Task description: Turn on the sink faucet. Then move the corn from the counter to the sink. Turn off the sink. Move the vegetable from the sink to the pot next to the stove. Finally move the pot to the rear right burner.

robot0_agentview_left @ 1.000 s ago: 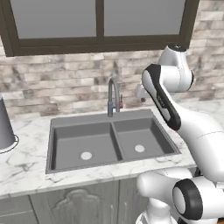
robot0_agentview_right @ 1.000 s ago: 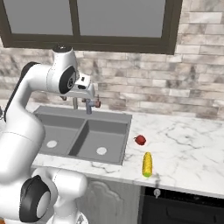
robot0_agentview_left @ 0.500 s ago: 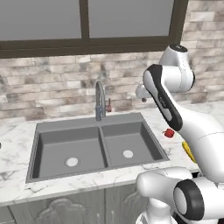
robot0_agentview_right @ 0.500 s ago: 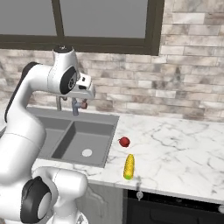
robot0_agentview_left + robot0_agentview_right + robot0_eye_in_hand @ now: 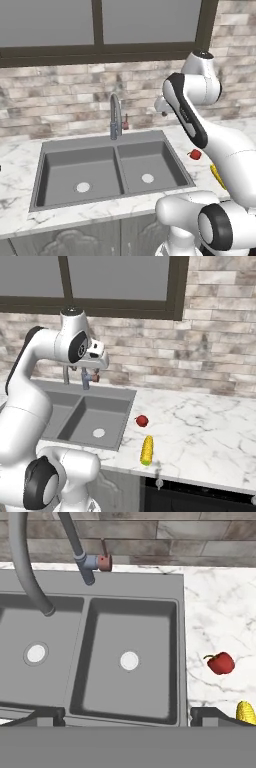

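We're on step one: faucet not on yet, no water visible at the spout. The gripper (image 5: 86, 377) hangs above the front part of the sink (image 5: 132, 589), jaws spread wide with nothing between them, clear of everything.

In the hand view the sink faucet (image 5: 30, 572) arcs in from 11 o'clock, spout tip over the left basin. Its red-tipped lever (image 5: 102, 561) sits at 12 o'clock of frame centre, just off the faucet base, against the backsplash. The fingertips (image 5: 50, 714) show near the bottom edge, wide apart, so the lever is well ahead of them.

The corn (image 5: 147, 450) lies on the counter (image 5: 210, 426) near the front edge; from the right basin drain (image 5: 99, 432) it sits at about 4 o'clock. The small red object (image 5: 142, 420) is just behind it, nearer the sink rim. In the left base view the arm hides most of the corn.

Next move, as we judge it: bring the hand forward and down toward the lever, line one finger up beside the red tip, and push it sideways. A nudge should do, no grasp needed. Risk: the gooseneck is close to the lever, so the approach has to avoid clipping it. Corn pickup comes after water flows.
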